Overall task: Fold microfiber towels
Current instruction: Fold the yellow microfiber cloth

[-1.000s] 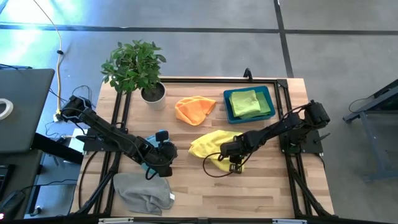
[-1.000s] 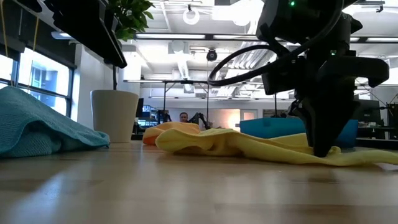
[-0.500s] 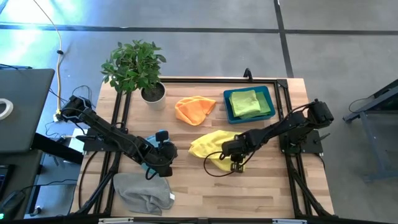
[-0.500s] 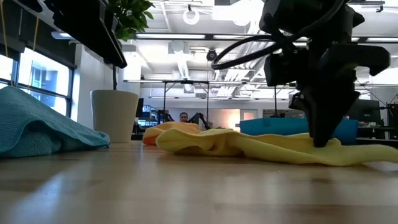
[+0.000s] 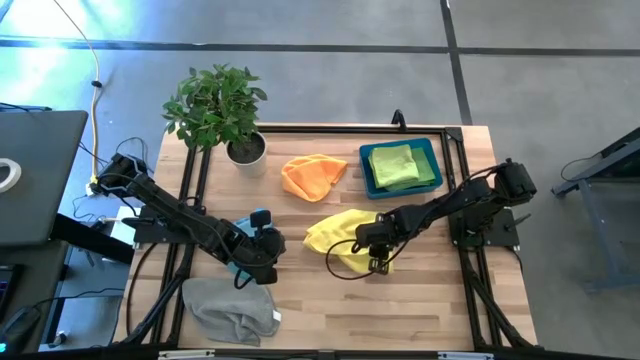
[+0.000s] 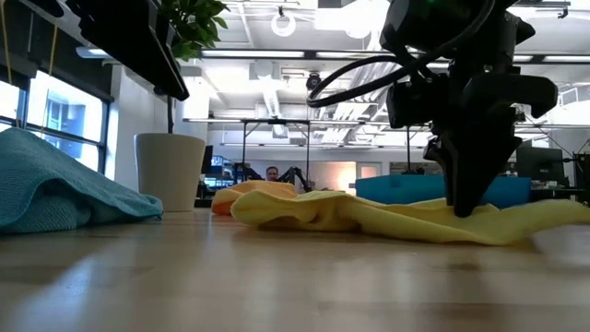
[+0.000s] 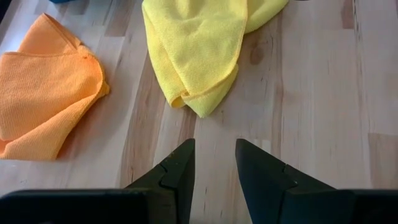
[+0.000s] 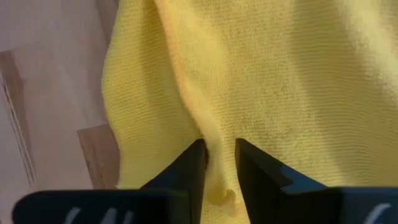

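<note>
The right gripper (image 8: 219,163) hovers part-open over a ridge of the yellow towel (image 5: 338,232), crumpled centre-table at five o'clock from the orange towel (image 5: 312,176); its fingers are still apart, not yet gripping the cloth. The left gripper (image 7: 214,163) waits part-open, empty.

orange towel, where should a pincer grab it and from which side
Take the orange towel at its pointed corner lying toward the yellow towel, coming straight down from above. It lies crumpled and low on the table, so only a top-down pinch on a loose corner gets cloth between the fingers; that side has bare wood around it.
</note>
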Available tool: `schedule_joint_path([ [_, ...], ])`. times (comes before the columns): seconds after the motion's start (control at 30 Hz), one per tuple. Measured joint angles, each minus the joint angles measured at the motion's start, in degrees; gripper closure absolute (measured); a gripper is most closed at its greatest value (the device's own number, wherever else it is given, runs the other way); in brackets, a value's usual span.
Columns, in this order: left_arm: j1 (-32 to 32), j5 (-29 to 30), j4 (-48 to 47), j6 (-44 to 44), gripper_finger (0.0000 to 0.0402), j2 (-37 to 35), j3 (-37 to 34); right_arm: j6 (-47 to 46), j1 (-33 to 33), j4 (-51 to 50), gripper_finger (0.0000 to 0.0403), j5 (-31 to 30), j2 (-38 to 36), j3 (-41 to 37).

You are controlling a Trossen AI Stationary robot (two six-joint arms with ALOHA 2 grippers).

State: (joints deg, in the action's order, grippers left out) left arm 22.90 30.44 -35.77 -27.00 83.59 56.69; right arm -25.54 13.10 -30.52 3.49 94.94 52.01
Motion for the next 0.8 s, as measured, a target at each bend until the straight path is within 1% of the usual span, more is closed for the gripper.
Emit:
schedule_joint_path([
  [0.1, 0.0, 0.0, 0.0, 0.0, 0.0296, 0.0, 0.0, 0.0, 0.0, 0.0, 0.0315, -0.4, 0.0, 0.0],
  [0.3, 0.0, 0.0, 0.0, 0.0, 0.0296, 0.0, 0.0, 0.1, -0.1, -0.1, 0.0330, -3.6, 0.0, 0.0],
  [0.43, 0.0, 0.1, 0.0, 0.0, 0.0296, 0.0, 0.0, 0.1, -0.7, -0.2, 0.0331, -5.6, 0.0, 0.0],
  [0.5, 0.0, 0.1, 0.0, 0.0, 0.0296, 0.0, 0.0, -0.2, -0.8, -0.2, 0.0331, -5.0, 0.0, 0.0],
  [0.63, 0.0, -0.1, 0.0, -1.0, 0.0296, 0.0, 0.0, -0.4, -0.4, -0.1, 0.0331, -1.4, 0.0, 0.0],
  [0.8, 0.0, 0.0, 0.0, -0.9, 0.0296, 0.0, 0.0, -0.6, 1.1, 0.0, 0.0331, -1.3, 0.0, -0.2],
])
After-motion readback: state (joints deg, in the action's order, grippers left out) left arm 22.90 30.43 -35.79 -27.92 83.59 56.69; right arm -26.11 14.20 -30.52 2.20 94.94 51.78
